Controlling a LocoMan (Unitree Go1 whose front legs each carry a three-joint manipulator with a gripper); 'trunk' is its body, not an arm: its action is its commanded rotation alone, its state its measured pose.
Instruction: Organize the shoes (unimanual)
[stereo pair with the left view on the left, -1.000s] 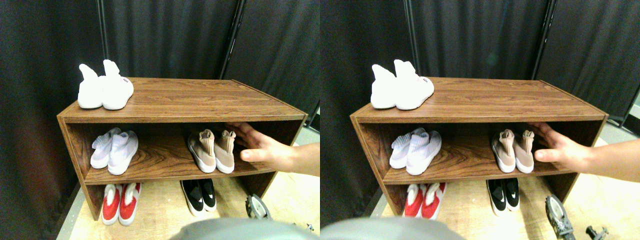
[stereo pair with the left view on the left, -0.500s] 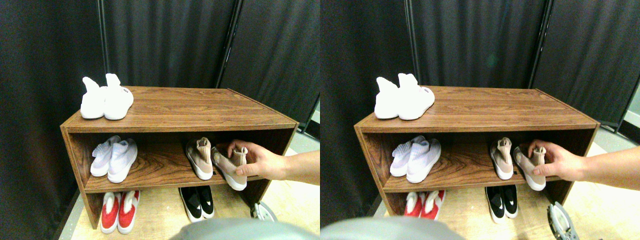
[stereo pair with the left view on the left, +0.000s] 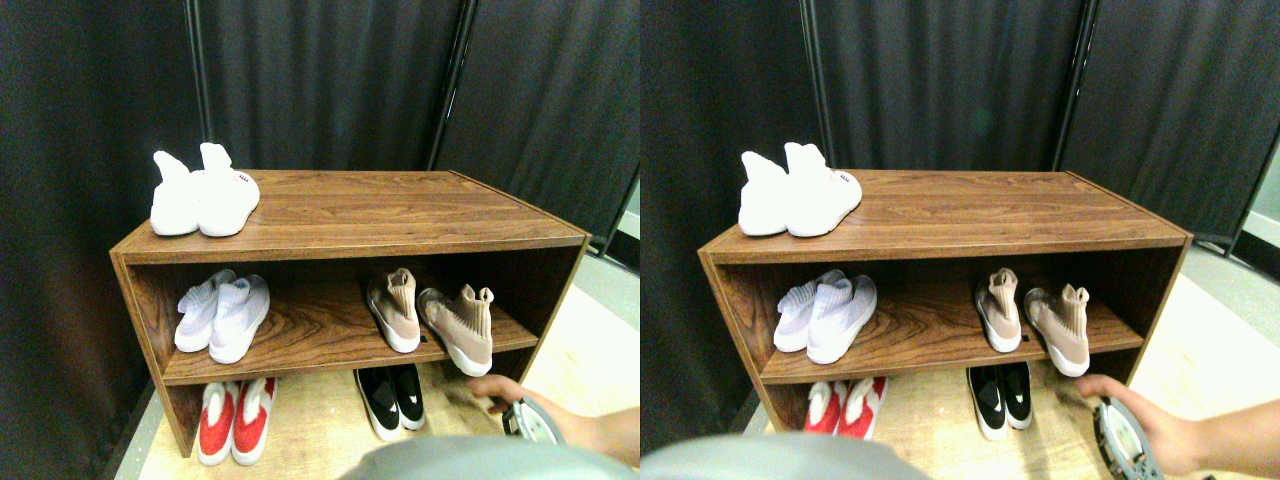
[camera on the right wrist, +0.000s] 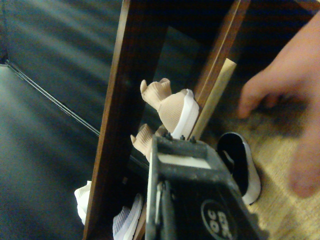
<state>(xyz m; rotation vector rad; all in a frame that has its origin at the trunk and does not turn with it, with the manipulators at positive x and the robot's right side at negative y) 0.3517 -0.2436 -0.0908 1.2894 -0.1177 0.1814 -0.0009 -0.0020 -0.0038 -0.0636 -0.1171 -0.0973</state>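
The tan-beige shoes stand on the right of the middle shelf (stereo pair with the left view on the left: 300, 345). The left tan shoe (stereo pair with the left view on the left: 392, 310) points straight out. The right tan shoe (stereo pair with the left view on the left: 460, 328) is skewed, its white-soled toe hanging over the shelf's front edge; in the wrist view this shoe (camera on the right wrist: 176, 109) is near the middle. The low black shoes (stereo pair with the left view on the left: 392, 398) sit side by side on the floor beneath them. My right gripper (stereo pair with the left view on the left: 528, 422) is low at the bottom right, in front of the rack's right end, apart from all shoes. A person's hand (stereo pair with the left view on the left: 498, 388) is above the floor beside it.
A white pair (stereo pair with the left view on the left: 195, 195) stands on the rack's top at the left. A pale lavender pair (stereo pair with the left view on the left: 222, 315) is on the middle shelf's left, and a red-and-white pair (stereo pair with the left view on the left: 232, 420) on the floor below. Dark curtains hang behind. The person's fingers (camera on the right wrist: 280, 85) are close to the black shoe (camera on the right wrist: 240, 165).
The person's hand turned the right tan shoe askew with its toe over the edge, let it go and dropped down by my gripper. The camera shifted slightly.
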